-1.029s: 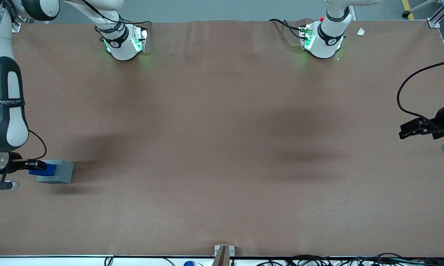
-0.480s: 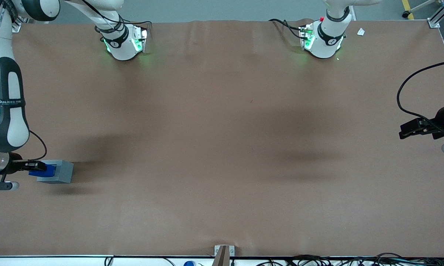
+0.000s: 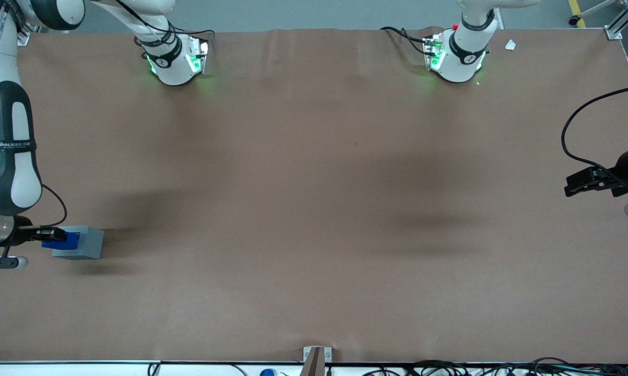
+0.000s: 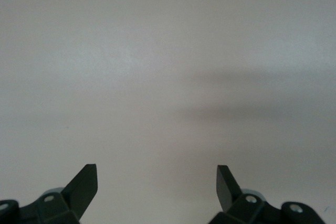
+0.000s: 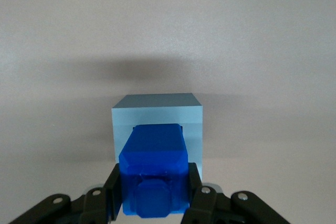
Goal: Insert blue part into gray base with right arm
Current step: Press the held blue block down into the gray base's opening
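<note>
The gray base (image 3: 80, 244) lies on the brown table at the working arm's end. Its recess faces up toward the gripper. My gripper (image 3: 52, 235) points down above the base and is shut on the blue part (image 3: 64, 241). The blue part's front end meets the base's opening. In the right wrist view the blue part (image 5: 154, 169) sits clamped between the black fingers (image 5: 194, 190), its stub facing the camera. There its leading end lies at the recess of the gray base (image 5: 157, 113), my gripper (image 5: 153, 192) just short of the block.
Two white arm pedestals with green lights (image 3: 175, 60) (image 3: 454, 57) stand along the table edge farthest from the front camera. A small metal bracket (image 3: 316, 355) sits at the nearest edge, with cables along it.
The gripper and blue part have hardly moved; the base has stayed put.
</note>
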Controlling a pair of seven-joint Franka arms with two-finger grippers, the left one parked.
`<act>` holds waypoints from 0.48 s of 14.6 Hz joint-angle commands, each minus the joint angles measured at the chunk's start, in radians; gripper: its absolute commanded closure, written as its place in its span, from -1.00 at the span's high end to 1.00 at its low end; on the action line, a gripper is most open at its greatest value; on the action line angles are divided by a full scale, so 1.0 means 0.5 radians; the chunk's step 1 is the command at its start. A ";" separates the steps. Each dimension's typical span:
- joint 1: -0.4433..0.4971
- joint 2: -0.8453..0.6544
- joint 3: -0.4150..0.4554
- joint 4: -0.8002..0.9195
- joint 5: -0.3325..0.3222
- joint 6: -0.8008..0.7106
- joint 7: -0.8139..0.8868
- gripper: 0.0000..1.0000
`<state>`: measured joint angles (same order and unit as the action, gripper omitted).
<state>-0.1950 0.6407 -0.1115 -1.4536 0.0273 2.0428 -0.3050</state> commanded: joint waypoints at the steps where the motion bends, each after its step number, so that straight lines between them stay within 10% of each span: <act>1: -0.009 0.010 0.008 0.008 0.022 -0.011 -0.022 -0.96; 7: -0.012 0.010 0.008 0.005 0.022 -0.030 -0.022 -0.96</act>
<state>-0.1950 0.6409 -0.1115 -1.4564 0.0273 2.0323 -0.3050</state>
